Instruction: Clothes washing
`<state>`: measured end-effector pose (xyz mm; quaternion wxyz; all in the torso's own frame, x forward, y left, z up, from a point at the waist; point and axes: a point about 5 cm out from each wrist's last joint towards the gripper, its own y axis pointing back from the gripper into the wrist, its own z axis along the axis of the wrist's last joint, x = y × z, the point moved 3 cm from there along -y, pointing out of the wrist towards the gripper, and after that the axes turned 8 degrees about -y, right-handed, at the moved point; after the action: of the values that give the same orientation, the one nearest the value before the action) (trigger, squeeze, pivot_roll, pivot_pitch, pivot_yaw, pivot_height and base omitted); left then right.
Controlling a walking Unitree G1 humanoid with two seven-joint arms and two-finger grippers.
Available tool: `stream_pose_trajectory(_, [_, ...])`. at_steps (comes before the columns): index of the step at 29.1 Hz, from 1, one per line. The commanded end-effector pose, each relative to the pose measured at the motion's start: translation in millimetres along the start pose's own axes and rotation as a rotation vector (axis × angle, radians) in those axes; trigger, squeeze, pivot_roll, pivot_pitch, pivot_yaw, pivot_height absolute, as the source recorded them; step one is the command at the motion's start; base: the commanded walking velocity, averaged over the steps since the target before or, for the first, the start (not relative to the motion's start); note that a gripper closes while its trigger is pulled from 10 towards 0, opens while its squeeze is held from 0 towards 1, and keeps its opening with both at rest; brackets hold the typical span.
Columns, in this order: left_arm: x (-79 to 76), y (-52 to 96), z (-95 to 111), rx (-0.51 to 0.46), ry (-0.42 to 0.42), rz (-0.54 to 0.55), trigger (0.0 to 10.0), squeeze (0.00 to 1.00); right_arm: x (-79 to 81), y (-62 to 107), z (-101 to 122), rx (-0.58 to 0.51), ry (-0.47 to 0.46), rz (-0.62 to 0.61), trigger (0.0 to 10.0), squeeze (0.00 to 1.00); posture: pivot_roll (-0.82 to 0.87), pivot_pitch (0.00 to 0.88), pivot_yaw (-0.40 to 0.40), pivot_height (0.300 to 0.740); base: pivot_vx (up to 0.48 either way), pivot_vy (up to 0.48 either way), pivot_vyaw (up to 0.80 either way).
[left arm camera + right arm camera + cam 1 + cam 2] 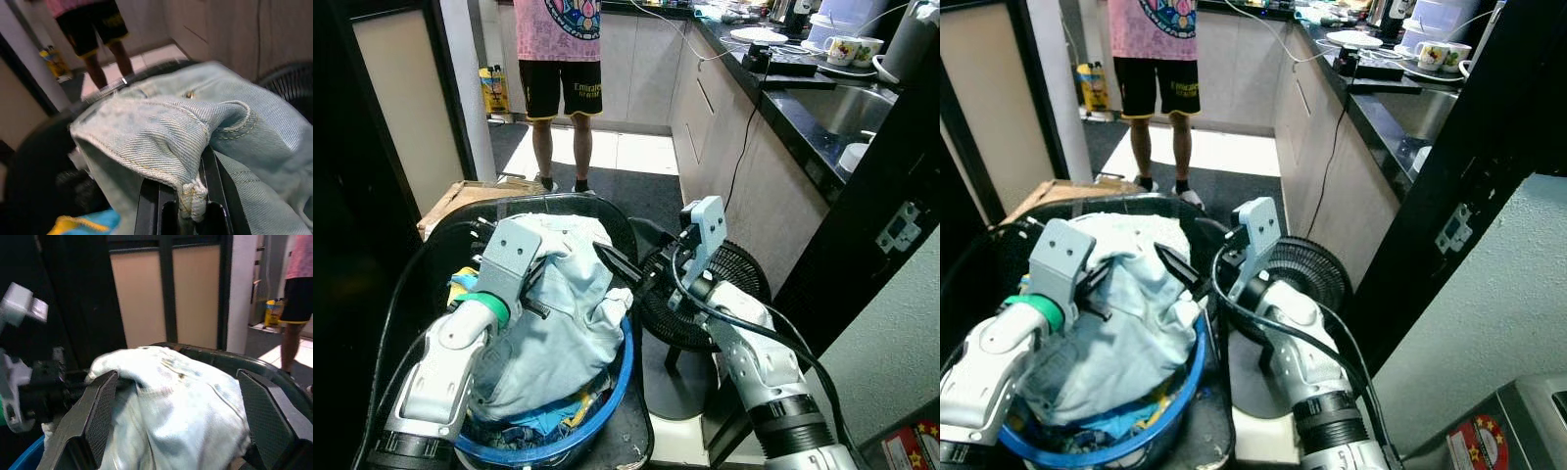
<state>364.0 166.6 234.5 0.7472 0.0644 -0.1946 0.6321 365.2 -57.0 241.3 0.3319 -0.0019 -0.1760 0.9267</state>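
Note:
A pale blue denim garment [568, 304] is heaped on top of a blue laundry basket [612, 387] full of clothes, just in front of me. My left gripper [540, 305] is shut on a fold of the denim; the left wrist view shows the hem [193, 196] pinched between the black fingers [146, 205]. From the right, my right gripper [619, 264] reaches over the basket's far edge. It is open, and its two fingers [95, 416] stand wide apart on either side of the denim heap [181, 401].
A black tub [612, 215] rims the basket at the back. A black floor fan [739, 269] stands right of it, under my right arm. A person [558, 69] stands ahead on the floor. A kitchen counter with sink [847, 108] runs along the right. A cardboard box [460, 196] lies at the left.

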Motion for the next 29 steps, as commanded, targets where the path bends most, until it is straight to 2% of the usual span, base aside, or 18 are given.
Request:
stream_pose_trajectory(1, [12.0, -1.5, 28.8, -0.108, 0.023, 0.048, 0.0, 0.00, -2.7, 2.6, 5.4, -0.026, -0.006, -0.015, 10.0, 0.00, 0.00, 0.020, -0.012, 0.740, 0.000, 0.000, 0.00])
stream_pose_trajectory(2, [21.1, -3.7, 51.5, -0.196, 0.074, 0.083, 0.0, 0.00, -7.3, 4.2, 10.5, -0.046, -0.008, -0.037, 10.0, 0.00, 0.00, 0.019, -0.012, 0.740, 0.000, 0.000, 0.00])
stream_pose_trajectory(4, [21.1, -3.7, 51.5, -0.196, 0.074, 0.083, 0.0, 0.00, -7.3, 4.2, 10.5, -0.046, -0.008, -0.037, 10.0, 0.00, 0.00, 0.019, -0.012, 0.740, 0.000, 0.000, 0.00])
stream_pose_trajectory(5, [32.3, -4.7, 81.6, -0.328, 0.137, 0.128, 0.0, 0.00, -11.7, 5.5, 15.5, -0.067, -0.011, -0.057, 10.0, 0.00, 0.00, 0.005, -0.006, 0.740, 0.000, 0.000, 0.00])
stream_pose_trajectory(6, [41.1, -3.6, 99.7, -0.411, 0.181, 0.171, 5.5, 0.00, -14.1, 6.3, 18.5, -0.079, -0.013, -0.068, 10.0, 0.00, 0.00, 0.005, -0.006, 0.740, 0.000, 0.000, 0.00])
stream_pose_trajectory(10, [41.1, -3.6, 99.7, -0.411, 0.181, 0.171, 5.5, 0.00, -14.1, 6.3, 18.5, -0.079, -0.013, -0.068, 10.0, 0.00, 0.00, 0.005, -0.006, 0.740, 0.000, 0.000, 0.00])
stream_pose_trajectory(11, [49.9, -1.5, 109.1, -0.486, 0.221, 0.222, 10.0, 0.00, -15.2, 6.7, 20.4, -0.090, -0.014, -0.077, 10.0, 0.00, 0.00, 0.000, 0.000, 0.740, 0.000, 0.000, 0.00])
stream_pose_trajectory(14, [56.3, -1.1, 100.6, -0.467, 0.232, 0.292, 10.0, 0.00, -15.2, 7.8, 21.6, -0.099, -0.009, -0.092, 10.0, 0.00, -0.01, 0.000, 0.005, 0.740, 0.000, 0.000, 0.00])
stream_pose_trajectory(15, [53.9, -0.1, 88.0, -0.424, 0.212, 0.304, 10.0, 0.00, -14.7, 9.4, 21.5, -0.104, -0.009, -0.110, 10.0, 0.00, -0.01, 0.000, 0.003, 0.740, 0.000, 0.000, 0.00])
stream_pose_trajectory(16, [48.2, 0.2, 68.7, -0.319, 0.198, 0.296, 10.0, 0.00, -15.1, 11.8, 20.8, -0.104, 0.000, -0.137, 10.0, 0.00, -0.01, 0.000, 0.002, 0.740, 0.000, 0.000, 0.00])
stream_pose_trajectory(17, [48.2, 0.2, 68.7, -0.319, 0.198, 0.296, 10.0, 0.00, -15.1, 11.8, 20.8, -0.104, 0.000, -0.137, 10.0, 0.00, -0.01, 0.000, 0.002, 0.740, 0.000, 0.000, 0.00])
stream_pose_trajectory(18, [41.3, 1.9, 45.9, -0.195, 0.178, 0.281, 10.0, 0.00, -19.0, 15.4, 18.4, -0.096, 0.009, -0.198, 10.0, 0.00, -0.01, 0.000, 0.001, 0.740, 0.000, 0.000, 0.00])
stream_pose_trajectory(19, [41.3, 1.9, 45.9, -0.195, 0.178, 0.281, 10.0, 0.00, -19.0, 15.4, 18.4, -0.096, 0.009, -0.198, 10.0, 0.00, -0.01, 0.000, 0.001, 0.740, 0.000, 0.000, 0.00])
stream_pose_trajectory(21, [32.0, 5.4, 18.7, -0.034, 0.132, 0.247, 10.0, 0.00, -23.0, 19.8, 16.0, -0.090, 0.003, -0.268, 10.0, 0.00, -0.01, 0.000, -0.001, 0.740, 0.000, 0.000, 0.00])
stream_pose_trajectory(22, [32.0, 5.4, 18.7, -0.034, 0.132, 0.247, 10.0, 0.00, -23.0, 19.8, 16.0, -0.090, 0.003, -0.268, 10.0, 0.00, -0.01, 0.000, -0.001, 0.740, 0.000, 0.000, 0.00])
stream_pose_trajectory(23, [31.7, 5.5, 11.9, 0.018, 0.083, 0.258, 10.0, 0.00, -23.8, 20.7, 16.2, -0.079, 0.023, -0.290, 10.0, 0.00, -0.01, 0.000, -0.002, 0.740, 0.000, 0.000, 0.00])
stream_pose_trajectory(28, [32.8, 4.8, 12.2, 0.037, 0.080, 0.280, 10.0, 0.00, -29.9, 23.4, 27.6, -0.120, 0.044, -0.343, 10.0, 0.00, -0.01, 0.000, -0.007, 0.740, 0.000, 0.000, -0.64])
stream_pose_trajectory(29, [36.3, 4.4, 14.3, 0.026, 0.108, 0.306, 10.0, 0.00, -35.2, 25.0, 37.5, -0.156, 0.057, -0.376, 10.0, 0.00, -0.01, 0.000, -0.011, 0.740, 0.000, 0.000, -0.80])
